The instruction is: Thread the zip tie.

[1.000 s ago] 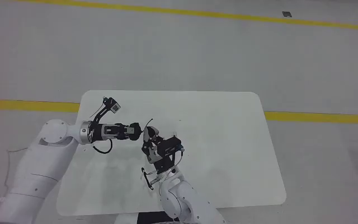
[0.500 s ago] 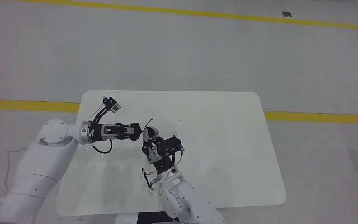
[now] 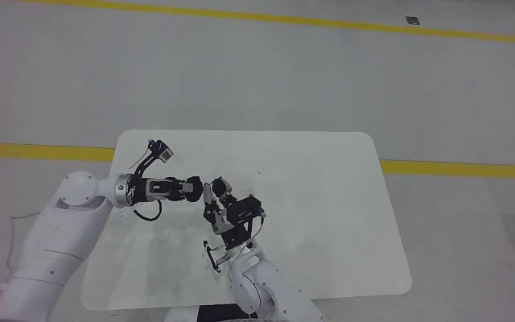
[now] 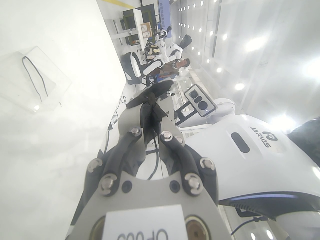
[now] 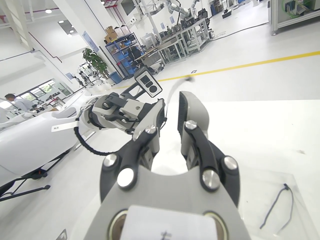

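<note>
My left gripper is shut on a thin black zip tie, held above the white table left of centre. In the right wrist view the zip tie rises as a pale blurred strip from the left gripper and passes through the gap of my right gripper. The right gripper stands open, and I cannot tell whether either finger touches the strip. In the top view the left gripper and the right gripper meet tip to tip.
A second black zip tie, bent into a loose U, lies on a clear plastic sheet near the middle of the table. The left wrist view also has that second tie. Bare tabletop spreads to the right.
My right gripper's fingers have spread apart and let go of the tie. The tie's tail, which stuck out toward the far side, has dropped from the top view. The left arm has stayed put.
</note>
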